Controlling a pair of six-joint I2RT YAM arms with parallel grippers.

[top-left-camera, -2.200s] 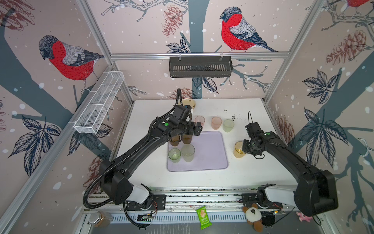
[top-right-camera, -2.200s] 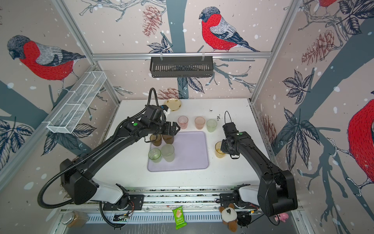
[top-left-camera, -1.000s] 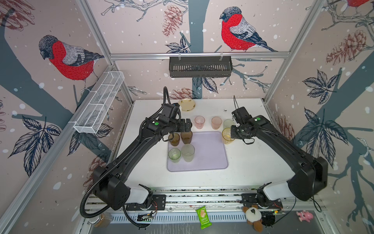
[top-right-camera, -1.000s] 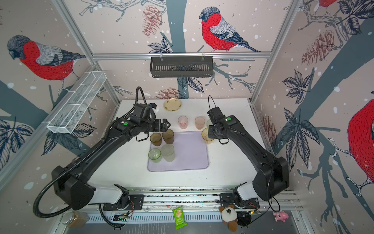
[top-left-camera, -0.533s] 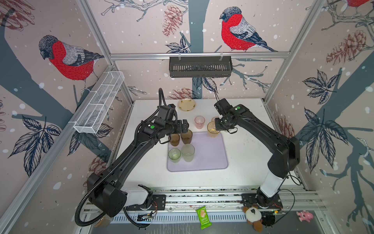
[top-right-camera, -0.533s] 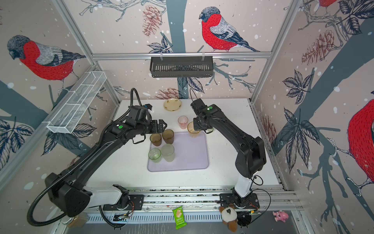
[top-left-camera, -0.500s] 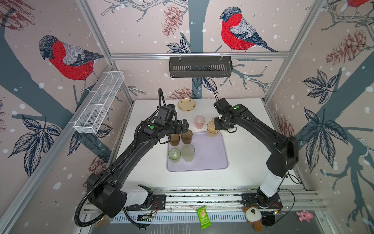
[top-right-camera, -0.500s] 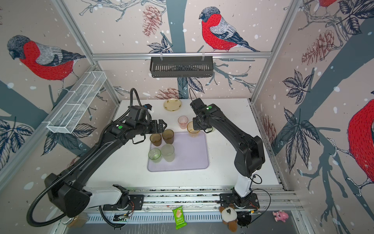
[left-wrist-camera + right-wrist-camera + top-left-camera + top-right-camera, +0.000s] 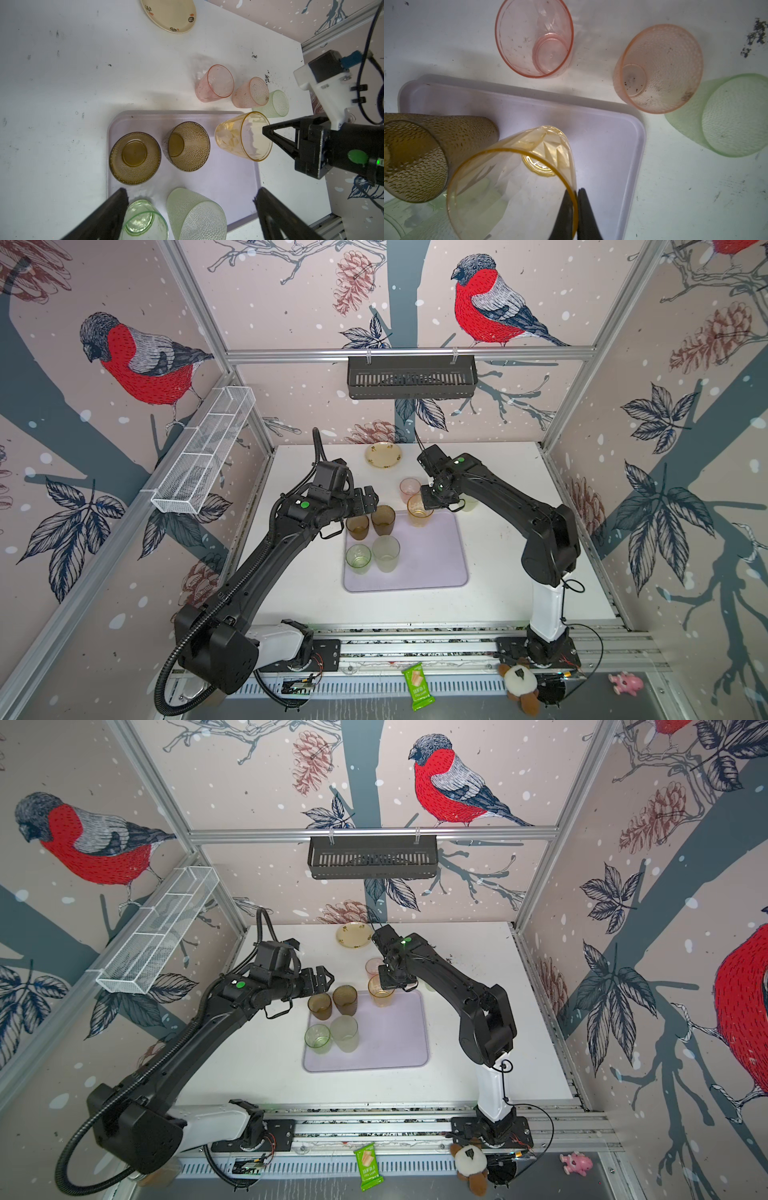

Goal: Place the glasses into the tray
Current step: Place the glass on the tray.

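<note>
White tabletop (image 9: 519, 572): amber glass brought across to the tray's far corner

Over the last two seconds the right gripper (image 9: 576, 199) had carried the amber glass (image 9: 419, 511) from the bare table right of the tray (image 9: 432, 572) to its far right corner, just beside the two brown glasses (image 9: 382, 519). Its jaws were pinched tight on the rim, and whether the base had touched down could not be told. The left gripper (image 9: 321, 978), spread wide and empty, had drawn back off the brown pair. With four glasses already on the tray, release seemed next; the pink glass (image 9: 410, 489), peach glass (image 9: 250, 92) and green glass (image 9: 272, 104) still waited behind it.
</note>
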